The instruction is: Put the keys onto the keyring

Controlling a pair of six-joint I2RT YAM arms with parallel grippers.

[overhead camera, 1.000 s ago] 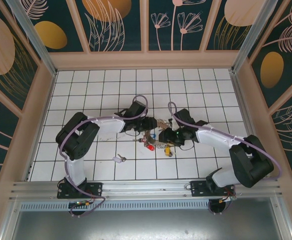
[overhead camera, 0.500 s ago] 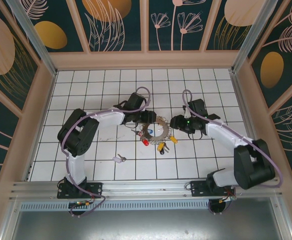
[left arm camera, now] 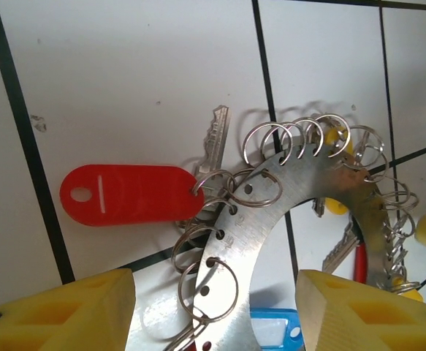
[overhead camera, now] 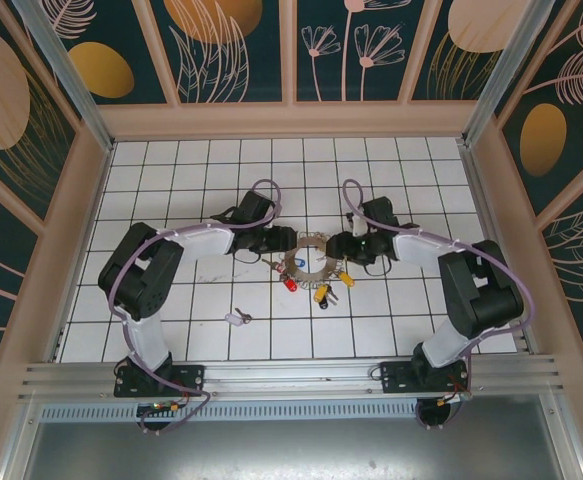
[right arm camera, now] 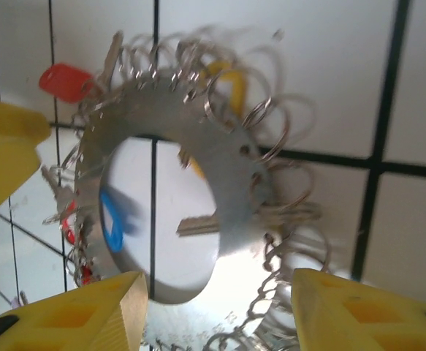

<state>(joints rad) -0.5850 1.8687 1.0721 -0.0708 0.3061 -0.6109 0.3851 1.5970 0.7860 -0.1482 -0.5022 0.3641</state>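
Observation:
The keyring [overhead camera: 311, 258], a flat silvery ring with many small wire loops, lies on the white tiles. Keys with red [overhead camera: 291, 284], yellow [overhead camera: 321, 293] and blue [overhead camera: 299, 262] tags hang from it. My left gripper [overhead camera: 274, 247] is open at the ring's left edge, and the ring's band [left arm camera: 271, 219] runs between its yellow fingers [left arm camera: 59, 311]. A red tag [left arm camera: 128, 194] lies beside the band. My right gripper [overhead camera: 339, 247] is open at the ring's right edge, with the keyring [right arm camera: 234, 168] between its fingers [right arm camera: 366, 307]. One loose key with a white tag [overhead camera: 236, 318] lies nearer the front.
The tiled floor [overhead camera: 171, 180] is walled by a beige frame [overhead camera: 291, 120] on three sides. A metal rail [overhead camera: 291, 375] carries the arm bases along the front. The other gripper's yellow finger [right arm camera: 4, 153] shows at the left in the right wrist view.
A second ago both grippers met over the keyring. They drew apart, leaving it flat on the tiles, and the right gripper has now come back to its right edge.

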